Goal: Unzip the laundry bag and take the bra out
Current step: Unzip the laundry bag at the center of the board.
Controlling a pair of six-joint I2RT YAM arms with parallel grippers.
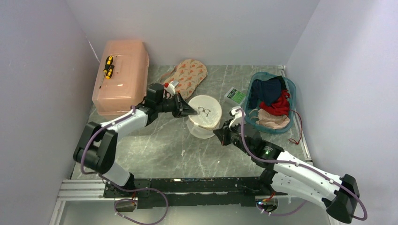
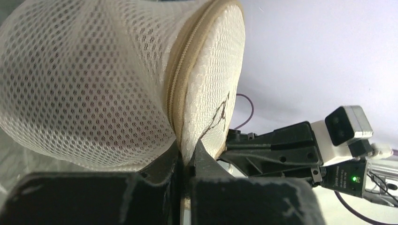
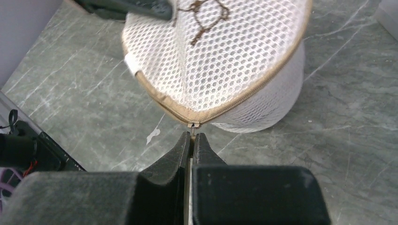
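Grey marbled tabletop (image 1: 155, 150) carries the laundry bag (image 1: 205, 115) at its centre, a light, floppy mesh drum that will likely buckle or slide unless braced. At the bag's 9 o'clock the left pincer (image 2: 186, 154) is clamped on the rim, while at 5 o'clock the right pincer (image 3: 191, 138) is pinched together on the zip tab (image 3: 192, 125), the sensible hold for pulling. No bra is visible; it is presumably inside.

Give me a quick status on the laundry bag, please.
Left tool pinching laundry bag rim. Right tool shut on zipper pull. Zip looks closed; nothing blocking.
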